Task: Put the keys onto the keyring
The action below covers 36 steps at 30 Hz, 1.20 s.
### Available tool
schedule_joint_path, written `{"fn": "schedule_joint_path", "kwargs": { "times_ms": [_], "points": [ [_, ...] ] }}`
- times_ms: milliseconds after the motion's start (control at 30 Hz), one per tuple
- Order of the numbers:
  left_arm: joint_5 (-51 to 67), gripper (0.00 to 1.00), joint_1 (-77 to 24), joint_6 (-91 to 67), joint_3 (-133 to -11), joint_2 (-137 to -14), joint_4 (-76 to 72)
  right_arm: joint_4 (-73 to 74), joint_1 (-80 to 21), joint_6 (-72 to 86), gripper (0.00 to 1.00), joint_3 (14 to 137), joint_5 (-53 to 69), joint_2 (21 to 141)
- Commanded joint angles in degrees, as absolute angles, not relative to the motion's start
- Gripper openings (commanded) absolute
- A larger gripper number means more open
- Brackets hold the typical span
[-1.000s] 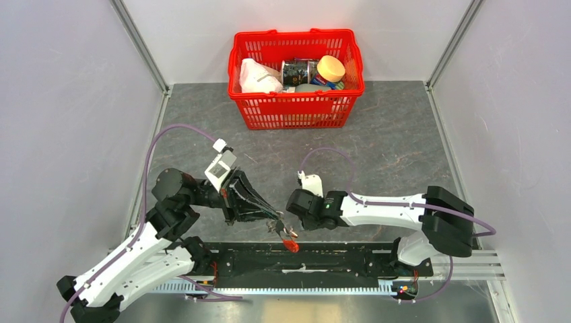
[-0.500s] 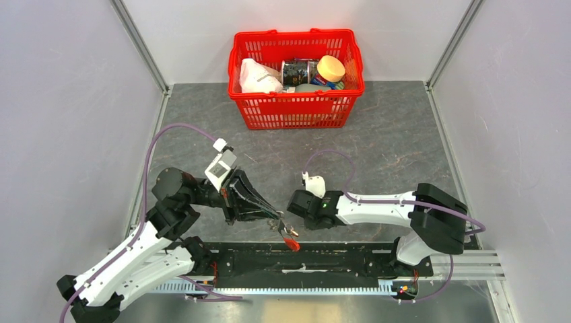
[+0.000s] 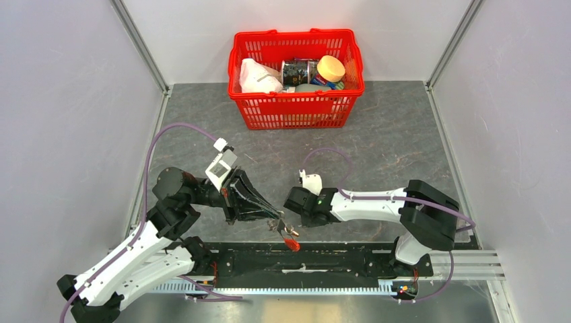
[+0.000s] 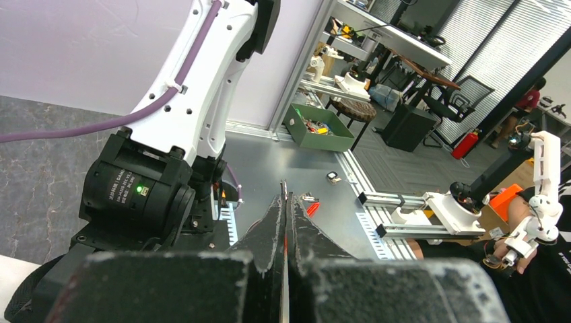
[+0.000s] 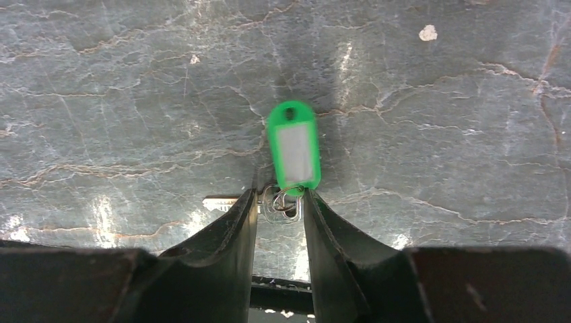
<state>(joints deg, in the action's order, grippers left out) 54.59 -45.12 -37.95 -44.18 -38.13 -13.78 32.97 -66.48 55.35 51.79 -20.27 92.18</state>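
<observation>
My left gripper (image 3: 279, 225) is shut on the keyring and holds it above the table's near edge. The keyring's red oval loop (image 3: 291, 244) hangs below the fingertips. In the left wrist view the gripper (image 4: 284, 202) pinches a thin metal edge (image 4: 283, 188), and a bit of the red loop (image 4: 313, 208) shows beyond it. My right gripper (image 5: 279, 198) is open, low over the table. A silver key (image 5: 283, 207) lies between its fingertips, its blade (image 5: 219, 202) pointing left. A green tag (image 5: 293, 145) on a small ring is joined to the key. The top view hides this key under the right gripper (image 3: 291, 204).
A big red mesh basket (image 3: 296, 111) with several groceries stands at the back centre. The black rail (image 3: 303, 259) with the arm bases runs along the near edge. Grey walls close in the left and right sides.
My right arm has drawn a little to the left and its elbow has come in. My left gripper has stayed put with the keyring.
</observation>
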Motion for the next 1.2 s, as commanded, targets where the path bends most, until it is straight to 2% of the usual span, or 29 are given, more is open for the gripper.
{"fn": "schedule_joint_path", "kwargs": {
  "times_ms": [0,133,433,667,767,1167],
  "points": [
    [56.1,0.02,-45.4,-36.1,-44.5,-37.5,-16.4,31.8,-66.4,55.2,0.38,54.5,-20.6,92.7],
    [56.2,0.02,-45.5,-35.9,-44.5,-37.4,-16.3,32.0,-66.3,55.3,0.38,54.4,-20.6,92.6],
    [56.2,0.02,-45.4,-35.2,-44.5,-36.9,-15.3,32.3,-66.4,56.0,0.26,53.4,-20.9,92.7],
    [56.1,0.02,-45.4,-35.2,-44.3,-36.8,-15.3,33.1,-66.4,56.5,0.11,52.5,-21.6,91.9],
    [56.1,0.02,-45.4,-35.2,-44.4,-36.8,-15.3,33.9,-66.4,56.5,0.01,52.5,-22.2,91.0],
    [55.6,0.02,-45.4,-35.8,-45.4,-36.8,-15.2,40.9,-66.4,54.2,0.00,52.3,-25.3,77.0]
  ]
}}
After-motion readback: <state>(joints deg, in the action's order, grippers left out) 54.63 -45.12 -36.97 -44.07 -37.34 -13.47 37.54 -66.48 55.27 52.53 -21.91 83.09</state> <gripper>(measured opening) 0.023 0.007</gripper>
